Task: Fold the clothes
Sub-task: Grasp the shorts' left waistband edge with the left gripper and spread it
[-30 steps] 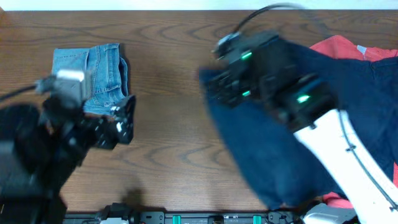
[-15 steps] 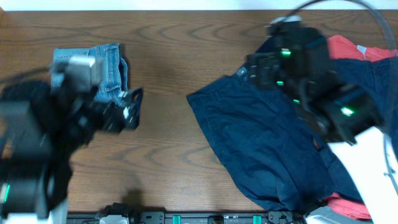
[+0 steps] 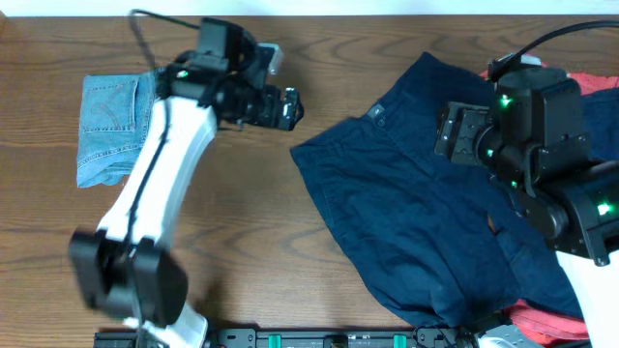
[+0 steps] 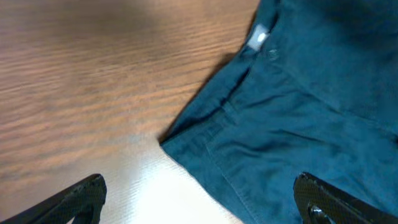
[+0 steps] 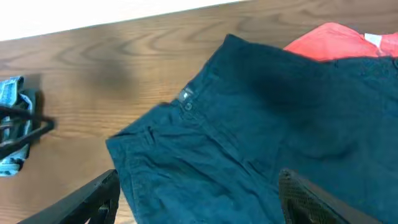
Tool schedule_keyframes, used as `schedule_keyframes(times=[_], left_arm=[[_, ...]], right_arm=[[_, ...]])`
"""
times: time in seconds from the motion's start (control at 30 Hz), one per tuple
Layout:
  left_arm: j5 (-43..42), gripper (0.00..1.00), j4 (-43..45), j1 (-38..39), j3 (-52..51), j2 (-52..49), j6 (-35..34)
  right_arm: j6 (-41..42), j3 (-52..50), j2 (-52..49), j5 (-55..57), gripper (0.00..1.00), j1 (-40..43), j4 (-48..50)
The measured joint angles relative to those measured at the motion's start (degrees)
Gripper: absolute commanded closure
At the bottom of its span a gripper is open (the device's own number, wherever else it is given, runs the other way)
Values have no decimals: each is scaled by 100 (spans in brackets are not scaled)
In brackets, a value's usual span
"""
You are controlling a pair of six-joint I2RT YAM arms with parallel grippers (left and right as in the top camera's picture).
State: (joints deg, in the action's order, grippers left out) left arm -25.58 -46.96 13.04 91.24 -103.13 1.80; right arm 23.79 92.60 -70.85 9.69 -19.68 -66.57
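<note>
The clothes on the table include dark navy shorts that lie spread out right of centre, with the waistband button toward the back. My left gripper hovers open just left of the waistband corner. In the left wrist view its fingers stand wide apart above bare wood and the shorts' edge. My right gripper hangs open over the shorts' back part, with nothing between its fingers and only cloth below.
Folded light-blue denim rests at the back left, also at the left edge of the right wrist view. A coral-red garment lies under the shorts at the back right and shows again at the front right. Bare wood table lies between the denim and the shorts.
The right gripper let the shorts drop flat and drew back to the right. The left arm swung from the front left up to the back centre, beside the waistband corner.
</note>
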Motion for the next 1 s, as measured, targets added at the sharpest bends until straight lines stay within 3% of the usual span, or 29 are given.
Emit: schedule_keyframes(times=[0.27, 0.43, 0.53, 0.77, 0.9, 1.0], left_arm=[[4, 6, 774, 498, 0, -1513, 92], [262, 7, 1003, 881, -4, -1873, 175], [660, 14, 1080, 1128, -4, -1952, 258], [1147, 39, 1156, 1434, -4, -2151, 544], [1294, 66, 1209, 1456, 0, -2258, 586], [1370, 94, 1145, 1445, 2, -2273, 601]], right_arm=[[85, 0, -85, 4, 19, 35, 31], [125, 0, -339, 2, 19, 37, 11], [125, 0, -501, 0, 18, 39, -9], [129, 0, -645, 2, 21, 39, -17], [129, 0, -645, 4, 21, 39, -33], [129, 0, -645, 2, 22, 42, -90]])
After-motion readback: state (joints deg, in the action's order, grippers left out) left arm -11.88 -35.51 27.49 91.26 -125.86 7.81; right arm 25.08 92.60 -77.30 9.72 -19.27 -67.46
